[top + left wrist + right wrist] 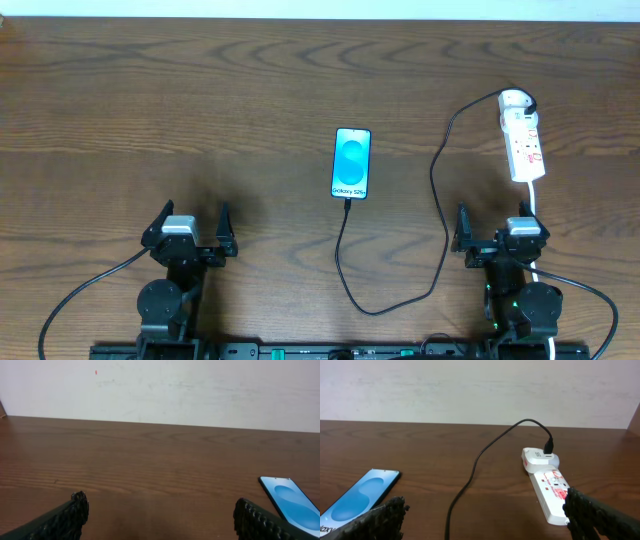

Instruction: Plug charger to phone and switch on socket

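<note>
Both of your grippers hang released and empty at the near edge of the table (120,90), jaws spread wide: the left gripper (192,218) well to the left, the right gripper (502,222) on the right. The phone (352,163) lies flat mid-table between them, screen up. The charger (440,190) runs from the phone's near short edge in a loop toward you, then away to its black plug (548,450) at the far, rounded end of the socket (523,140). The tip looks to meet the phone, though you cannot tell from here whether it is fully seated. If it is, what matters now is the socket. It lies straight ahead of your right gripper and a touch to its right, long axis pointing away from you, its near end closest to that jaw. The right arm is plainly the nearer one. The switch position is too small to read.
</note>
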